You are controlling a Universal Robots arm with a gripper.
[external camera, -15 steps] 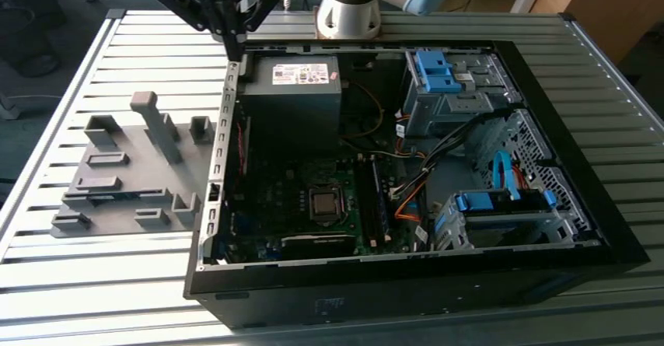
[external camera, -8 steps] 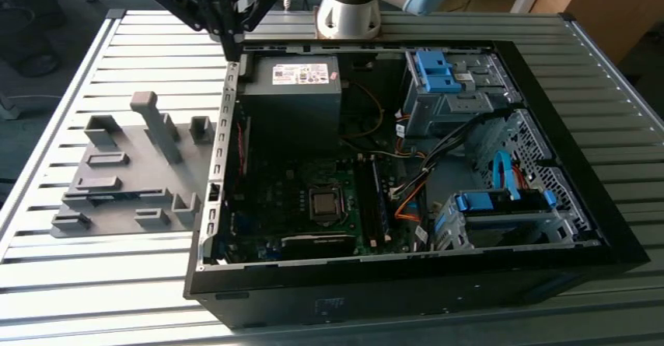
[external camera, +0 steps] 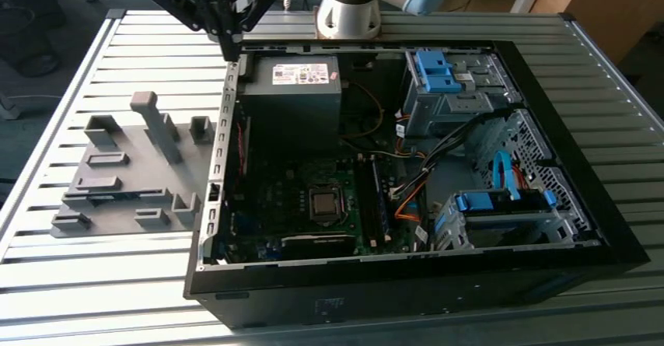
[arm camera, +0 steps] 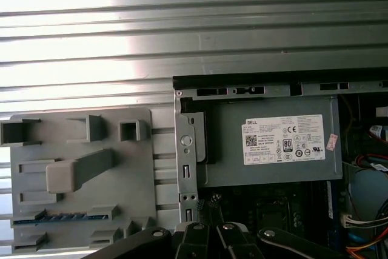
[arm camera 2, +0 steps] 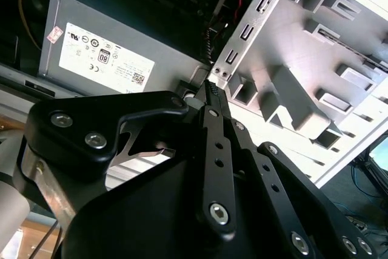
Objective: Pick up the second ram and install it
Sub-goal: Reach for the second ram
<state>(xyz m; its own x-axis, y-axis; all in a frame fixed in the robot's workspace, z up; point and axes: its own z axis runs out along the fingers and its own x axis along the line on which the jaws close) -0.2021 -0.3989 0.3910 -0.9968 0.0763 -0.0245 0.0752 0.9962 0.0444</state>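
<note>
The second ram [arm camera: 63, 216] is a thin blue-green stick lying on its edge in a slot of the grey fixture plate [arm camera: 139, 168], which sits beside the open computer case [external camera: 223, 167]. My gripper [external camera: 230, 50] hangs over the case's back corner on the fixture side, next to the grey power supply [external camera: 291, 74]. In both wrist views the gripper [arm camera 2: 210, 86] [arm camera: 210, 230] is shut with its black fingers meeting at the tips and nothing between them. The ram lies well apart from the gripper, further along the fixture.
The fixture [external camera: 124, 175] carries a tall post [external camera: 155, 124] and several blocks. Inside the case are the motherboard [external camera: 311, 198], blue drive cages [external camera: 446, 74] and loose cables [external camera: 415, 183]. Everything rests on a ribbed metal table [external camera: 104, 284]. The arm's base [external camera: 347, 12] stands behind the case.
</note>
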